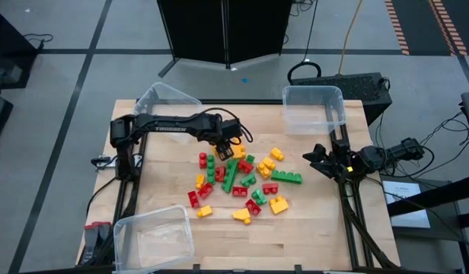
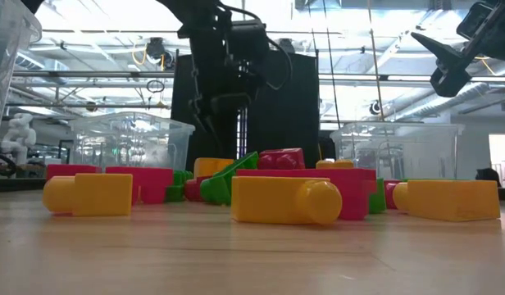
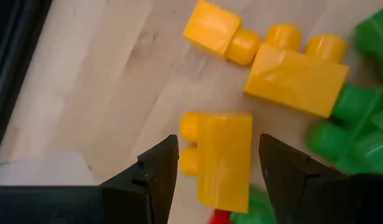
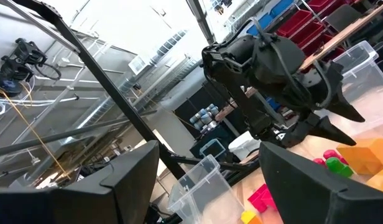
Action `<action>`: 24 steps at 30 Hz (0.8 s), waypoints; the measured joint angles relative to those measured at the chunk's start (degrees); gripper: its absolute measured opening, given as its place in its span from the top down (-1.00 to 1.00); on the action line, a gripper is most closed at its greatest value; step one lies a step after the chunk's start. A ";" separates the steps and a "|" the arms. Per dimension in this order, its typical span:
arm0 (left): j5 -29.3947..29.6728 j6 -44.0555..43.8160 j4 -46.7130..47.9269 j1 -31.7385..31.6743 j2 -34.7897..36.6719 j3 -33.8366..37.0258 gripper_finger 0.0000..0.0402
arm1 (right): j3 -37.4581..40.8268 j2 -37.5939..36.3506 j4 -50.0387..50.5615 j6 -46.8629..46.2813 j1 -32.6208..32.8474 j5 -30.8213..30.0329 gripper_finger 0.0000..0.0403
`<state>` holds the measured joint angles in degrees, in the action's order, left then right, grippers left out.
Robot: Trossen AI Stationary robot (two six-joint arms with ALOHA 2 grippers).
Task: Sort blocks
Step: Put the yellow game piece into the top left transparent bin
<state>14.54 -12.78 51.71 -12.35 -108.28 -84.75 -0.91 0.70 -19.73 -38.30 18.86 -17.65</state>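
**Over the brick pile: left gripper straddling a yellow brick**

At the far edge of the heap of small red, yellow and green studded plastic bricks point(image 1: 240, 179), spread across the middle of the light wooden table point(image 1: 318, 228), the left gripper point(image 1: 223, 146) is found, reached in from the left arm's base. Its two dark fingers point(image 3: 155, 171) are seen spread partway, with a short yellow two-stud brick point(image 3: 224, 158) lying between them in the left wrist view. A gap is visible on each side of that brick, so nothing is actually clamped yet as far as can be told. Two more yellow bricks point(image 3: 294, 71) are seen lying just past it, with green ones point(image 3: 359, 127) beside.

The right gripper point(image 1: 317, 158) is held up off the table at the right edge, near the pile but apart from it, fingers parted wide and nothing held.

Three clear rectangular plastic bins are placed around the table: one at the far left corner point(image 1: 164, 100), one at the far right point(image 1: 314, 109), one at the near left point(image 1: 153, 238). No bricks can be made out in any of them.
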 joint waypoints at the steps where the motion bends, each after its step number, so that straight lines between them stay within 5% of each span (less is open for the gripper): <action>1: -0.13 -0.11 -0.07 0.01 -0.15 0.00 0.05 | 0.00 -0.01 0.00 0.00 0.00 0.00 -0.35; 7: -5.54 -0.50 0.32 0.60 -0.33 0.02 0.05 | 0.00 0.00 1.42 0.00 0.00 -0.05 -0.35; 18: -1.22 -0.36 1.35 0.73 -3.24 0.15 0.05 | 0.00 0.01 2.14 -2.78 0.01 -0.22 -0.35; 24: -5.46 0.03 2.19 0.19 -8.64 0.17 0.08 | -0.02 -0.01 2.01 -3.28 0.00 -0.04 -0.35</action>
<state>9.08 -12.75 53.90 -12.16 -116.93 -84.58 -0.93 0.69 -17.72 -41.58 18.86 -17.69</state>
